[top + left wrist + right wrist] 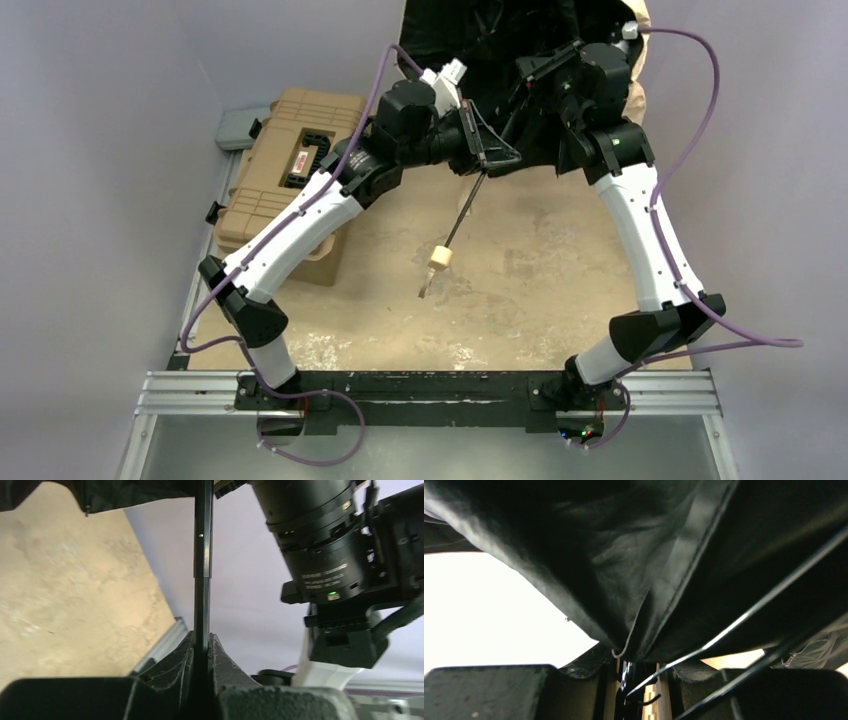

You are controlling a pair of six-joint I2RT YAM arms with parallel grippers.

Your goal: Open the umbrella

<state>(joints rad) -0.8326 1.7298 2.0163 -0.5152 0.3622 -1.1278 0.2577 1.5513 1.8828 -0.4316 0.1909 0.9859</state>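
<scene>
Top view: the beige, black-lined cloth folding umbrella (463,215) hangs over the sandy table (560,280), canopy at twelve o'clock, round handle (440,257) toward six.

Left wrist view: the left claw (202,645) pinches its thin black shaft (202,555).

Right wrist view: the right claw (636,672) straddles black cloth (624,555) and wire ribs (744,615); I cannot tell whether it grips.

I see the umbrella (589,555) as black cloth, creased with a soft sheen, its shaft (202,555) smooth glossy dark metal, the hard case (262,195) ribbed matt tan plastic, the table (560,290) mottled, scuffed tan.
</scene>
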